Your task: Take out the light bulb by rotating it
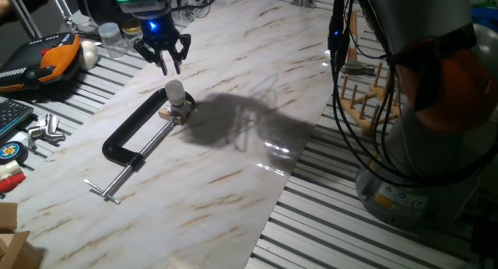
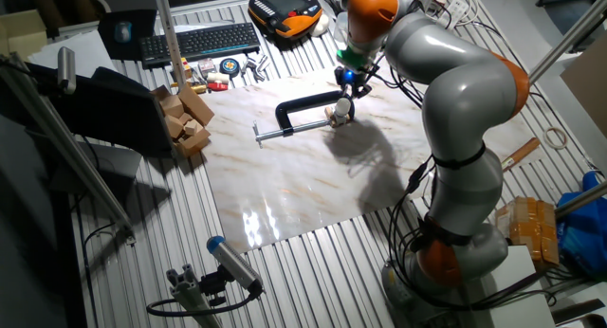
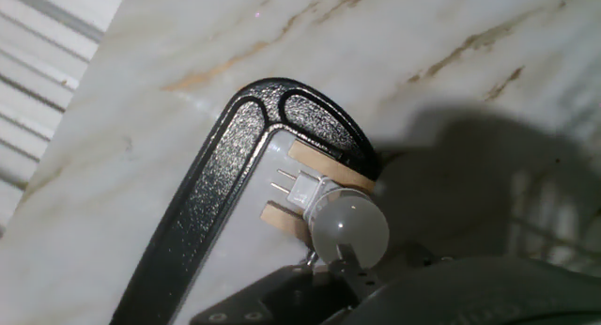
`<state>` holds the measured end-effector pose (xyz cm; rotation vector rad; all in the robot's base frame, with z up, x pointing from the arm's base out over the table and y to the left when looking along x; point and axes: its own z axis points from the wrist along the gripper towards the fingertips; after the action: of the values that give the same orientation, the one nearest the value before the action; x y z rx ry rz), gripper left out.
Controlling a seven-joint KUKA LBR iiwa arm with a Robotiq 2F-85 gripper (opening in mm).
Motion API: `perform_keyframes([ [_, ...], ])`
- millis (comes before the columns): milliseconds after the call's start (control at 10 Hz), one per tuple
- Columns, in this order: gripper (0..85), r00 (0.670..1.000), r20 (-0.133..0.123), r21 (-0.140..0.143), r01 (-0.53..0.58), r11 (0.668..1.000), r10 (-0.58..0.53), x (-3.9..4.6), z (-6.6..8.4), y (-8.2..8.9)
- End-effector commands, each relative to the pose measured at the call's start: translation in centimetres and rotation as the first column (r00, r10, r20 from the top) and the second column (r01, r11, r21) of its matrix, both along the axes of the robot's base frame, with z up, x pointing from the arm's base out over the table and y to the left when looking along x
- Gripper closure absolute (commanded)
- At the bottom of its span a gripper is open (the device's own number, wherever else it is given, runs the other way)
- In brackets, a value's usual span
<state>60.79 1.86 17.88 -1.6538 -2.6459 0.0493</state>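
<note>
Hovering just above the light bulb [image 1: 174, 91], the tool [image 1: 170, 66] points straight down with its fingers [image 1: 164, 61] slightly apart, a narrow gap between them, and nothing held. From the fixed views the fingertips are clear of the bulb's top; how near they are cannot be told exactly.

The frosted white bulb stands upright with its base held between two small tan wooden pieces [image 1: 177, 110], which are pinched in a black C-clamp [image 1: 132, 137] lying flat on the marble-patterned table [image 1: 233, 168]. In the hand view the bulb [image 3: 349, 228] shows as a pale globe with a short metal stem and two small pins toward the clamp's curved jaw, the wooden pieces [image 3: 324, 170] showing on both sides of it inside the C-clamp [image 3: 207, 203]. The clamp's silver screw and crossbar [image 1: 117, 185] run away from the bulb toward the near left edge of the table.

Nothing else lies on the marble sheet near the bulb; only the arm's shadow falls beside it. Beyond the far left edge, on the slatted surface, sit an orange and black pendant [image 1: 43, 61], a clear plastic jar [image 1: 110, 37], a white rounded object [image 1: 89, 54] and some metal fittings [image 1: 45, 129]. In the other fixed view a keyboard [image 2: 199, 41] and a stack of wooden blocks [image 2: 185, 118] lie off the table's left side.
</note>
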Motion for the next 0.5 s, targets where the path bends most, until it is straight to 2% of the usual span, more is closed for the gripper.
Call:
perform_keyframes([
  [0,34.0,0.916,0.0,-0.001,0.401,0.916,-0.401,0.02,-0.03,0.01],
  [200,0.0,0.871,0.014,0.006,0.492,0.871,-0.492,0.05,-0.05,0.01],
  [300,0.0,0.837,0.023,0.026,0.547,0.837,-0.547,0.09,-0.11,0.0],
  [400,0.0,0.79,0.019,0.031,0.612,0.79,-0.612,0.23,-0.3,0.02],
])
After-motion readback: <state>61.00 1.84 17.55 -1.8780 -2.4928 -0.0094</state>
